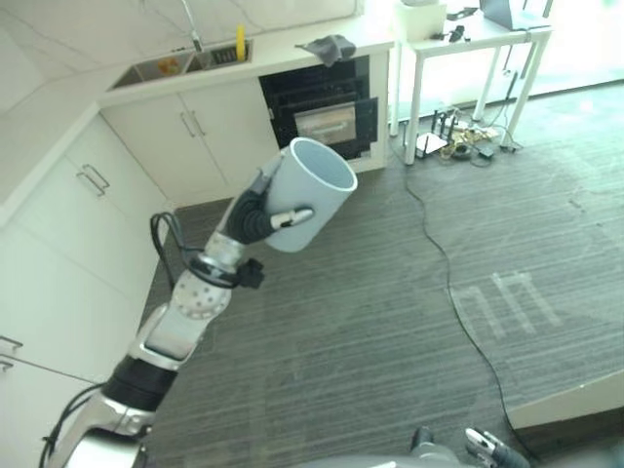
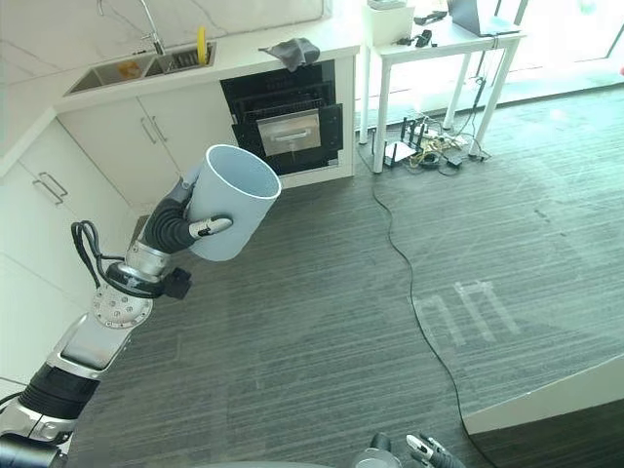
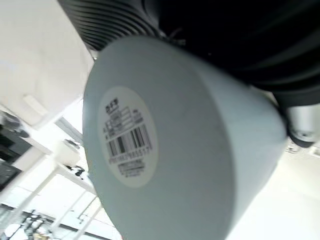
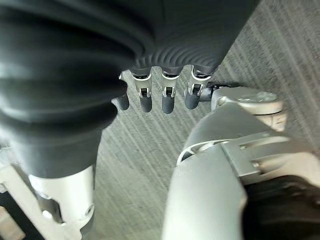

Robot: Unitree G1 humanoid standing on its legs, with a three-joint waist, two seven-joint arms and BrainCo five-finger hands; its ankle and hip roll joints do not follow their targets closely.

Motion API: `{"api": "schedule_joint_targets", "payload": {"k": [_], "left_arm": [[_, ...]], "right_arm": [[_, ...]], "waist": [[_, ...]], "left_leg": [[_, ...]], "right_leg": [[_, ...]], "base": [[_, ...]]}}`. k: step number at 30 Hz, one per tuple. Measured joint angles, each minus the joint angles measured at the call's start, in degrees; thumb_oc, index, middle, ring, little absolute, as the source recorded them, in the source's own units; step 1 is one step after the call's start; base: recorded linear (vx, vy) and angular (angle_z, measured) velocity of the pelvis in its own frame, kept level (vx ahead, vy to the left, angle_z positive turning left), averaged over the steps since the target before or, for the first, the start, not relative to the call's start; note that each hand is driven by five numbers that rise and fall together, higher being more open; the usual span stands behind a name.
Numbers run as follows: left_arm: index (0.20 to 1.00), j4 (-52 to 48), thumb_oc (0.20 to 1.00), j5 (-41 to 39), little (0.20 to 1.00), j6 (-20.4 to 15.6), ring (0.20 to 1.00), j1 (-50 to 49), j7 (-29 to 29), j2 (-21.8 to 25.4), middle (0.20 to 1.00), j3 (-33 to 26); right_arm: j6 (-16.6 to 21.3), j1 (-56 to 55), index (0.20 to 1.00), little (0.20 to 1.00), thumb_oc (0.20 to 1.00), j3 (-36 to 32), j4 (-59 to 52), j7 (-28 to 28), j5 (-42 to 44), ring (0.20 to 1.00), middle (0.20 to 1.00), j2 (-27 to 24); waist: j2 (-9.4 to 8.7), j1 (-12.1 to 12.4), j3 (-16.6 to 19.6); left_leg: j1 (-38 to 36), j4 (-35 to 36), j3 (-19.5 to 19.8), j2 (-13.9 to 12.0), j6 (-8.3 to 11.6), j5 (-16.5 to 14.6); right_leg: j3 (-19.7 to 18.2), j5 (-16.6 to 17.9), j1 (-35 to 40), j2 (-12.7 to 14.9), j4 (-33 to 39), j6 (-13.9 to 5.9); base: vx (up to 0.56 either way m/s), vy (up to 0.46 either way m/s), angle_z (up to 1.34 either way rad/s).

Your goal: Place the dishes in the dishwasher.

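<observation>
My left hand (image 1: pixel 255 216) is raised over the floor, shut on a pale grey-blue cup (image 1: pixel 310 195). The cup tilts with its open mouth facing up and away; fingers wrap its side. In the left wrist view the cup's base (image 3: pixel 127 137) carries a round barcode label. The dishwasher (image 1: pixel 327 112) is a dark unit under the counter, a little beyond the cup, with a silver-fronted rack showing. My right hand (image 1: pixel 487 448) hangs low by the bottom edge, its fingers (image 4: pixel 155 97) relaxed and holding nothing.
White cabinets (image 1: pixel 185 136) line the left wall and the back. A sink (image 1: pixel 175 66) with a yellow item sits on the counter, and a grey cloth (image 1: pixel 327 47) lies above the dishwasher. A white table (image 1: pixel 468 39) stands to the right, with cables (image 1: pixel 458 141) beneath it.
</observation>
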State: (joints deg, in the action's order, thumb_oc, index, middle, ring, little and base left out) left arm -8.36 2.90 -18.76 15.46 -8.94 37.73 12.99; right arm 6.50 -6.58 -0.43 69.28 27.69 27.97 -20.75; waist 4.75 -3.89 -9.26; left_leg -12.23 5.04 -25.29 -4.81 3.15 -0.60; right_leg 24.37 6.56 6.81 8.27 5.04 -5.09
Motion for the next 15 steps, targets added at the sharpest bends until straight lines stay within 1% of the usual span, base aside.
{"api": "schedule_joint_targets", "payload": {"k": [1,2,6,9,10,11,12,13,15], "left_arm": [[0.200,-0.13,0.200,0.07,0.200,0.21,0.200,-0.41,-0.18,0.00,0.200,-0.41],[0.200,-0.16,0.200,0.07,0.200,0.50,0.200,-0.72,-0.36,0.00,0.200,-0.90],[0.200,-0.24,0.200,0.11,0.200,1.02,0.200,-2.55,-0.44,0.00,0.200,-2.30],[0.200,-0.69,0.200,0.10,0.200,0.97,0.200,-4.22,-0.41,0.00,0.200,-3.62],[0.200,-0.69,0.200,0.10,0.200,0.61,0.200,-4.36,-0.26,0.00,0.200,-4.13],[0.200,-0.53,0.200,0.05,0.200,0.52,0.200,-4.03,-0.98,0.19,0.200,-3.02],[0.200,-0.46,0.200,0.05,0.200,0.34,0.200,-3.22,-2.03,0.28,0.200,-0.53],[0.200,-0.33,0.200,0.07,0.200,0.14,0.200,-2.00,-2.17,0.26,0.200,2.41],[0.200,-0.05,0.200,0.09,0.200,0.10,0.200,-1.70,-2.14,-0.13,0.200,2.98]], "right_arm": [[0.03,-0.18,1.000,1.000,1.000,0.00,-0.03,0.01,-0.01,1.000,1.000,-0.04],[0.08,0.44,1.000,1.000,1.000,0.06,-0.14,0.03,-0.01,1.000,1.000,0.00],[0.20,1.05,1.000,1.000,1.000,2.20,-1.87,0.33,0.02,1.000,1.000,0.11],[0.10,1.49,1.000,1.000,1.000,2.26,-2.35,1.87,0.04,1.000,1.000,0.24],[-1.05,0.98,1.000,1.000,1.000,2.28,-2.26,1.89,0.03,1.000,1.000,1.17],[-1.36,0.44,1.000,1.000,1.000,1.56,-1.64,0.69,1.38,1.000,1.000,1.40],[-1.82,0.86,1.000,1.000,1.000,0.28,-0.26,-1.26,4.10,1.000,1.000,1.75],[-2.23,0.99,1.000,1.000,1.000,-0.09,0.44,-1.90,4.66,1.000,1.000,2.05],[-3.46,0.49,1.000,1.000,1.000,0.44,1.44,-2.40,4.05,1.000,1.000,2.29]], "waist": [[-0.06,0.32,0.01],[-0.06,1.18,0.00],[-0.20,1.80,-0.01],[-0.37,3.23,0.06],[-1.98,3.11,1.62],[-1.90,2.25,1.86],[-1.64,1.16,2.22],[-0.83,0.33,2.24],[-0.19,-0.76,2.22]], "left_leg": [[-0.04,0.00,-0.01,-0.01,0.00,0.00],[0.03,0.00,0.12,-0.02,0.00,0.00],[0.01,0.00,1.43,0.01,-0.12,0.09],[-0.01,0.01,1.66,-0.05,-0.14,0.10],[-0.68,0.01,2.32,-0.04,-0.17,0.14],[-0.28,-0.01,2.79,0.13,-0.20,0.16],[0.92,0.01,3.50,0.42,-0.55,0.40],[1.63,-0.02,3.36,0.56,-0.84,0.67],[2.14,-0.08,3.30,0.20,-0.83,0.83]], "right_leg": [[-0.01,-0.04,0.01,0.01,0.00,-0.05],[0.11,-0.05,0.04,0.06,0.00,-0.06],[1.42,-0.24,0.89,0.19,0.01,-0.29],[1.58,-0.31,1.02,0.20,0.01,-0.36],[1.64,-0.47,2.01,0.25,0.01,-0.55],[0.53,-0.69,1.75,0.18,-0.04,-0.62],[-2.62,-1.39,0.85,0.31,-0.31,-1.18],[-3.42,-1.15,-0.12,0.31,-0.27,-0.92],[-3.31,-1.15,-0.34,0.17,-0.09,-0.91]], "base": [[-0.02,0.008,0.16],[0.00,0.000,0.00],[-0.01,0.006,0.15],[0.01,-0.003,0.07],[0.03,-0.001,0.10],[0.03,0.000,0.22],[-0.03,-0.067,0.16],[-0.04,-0.108,0.13],[0.07,-0.127,-0.02]]}}
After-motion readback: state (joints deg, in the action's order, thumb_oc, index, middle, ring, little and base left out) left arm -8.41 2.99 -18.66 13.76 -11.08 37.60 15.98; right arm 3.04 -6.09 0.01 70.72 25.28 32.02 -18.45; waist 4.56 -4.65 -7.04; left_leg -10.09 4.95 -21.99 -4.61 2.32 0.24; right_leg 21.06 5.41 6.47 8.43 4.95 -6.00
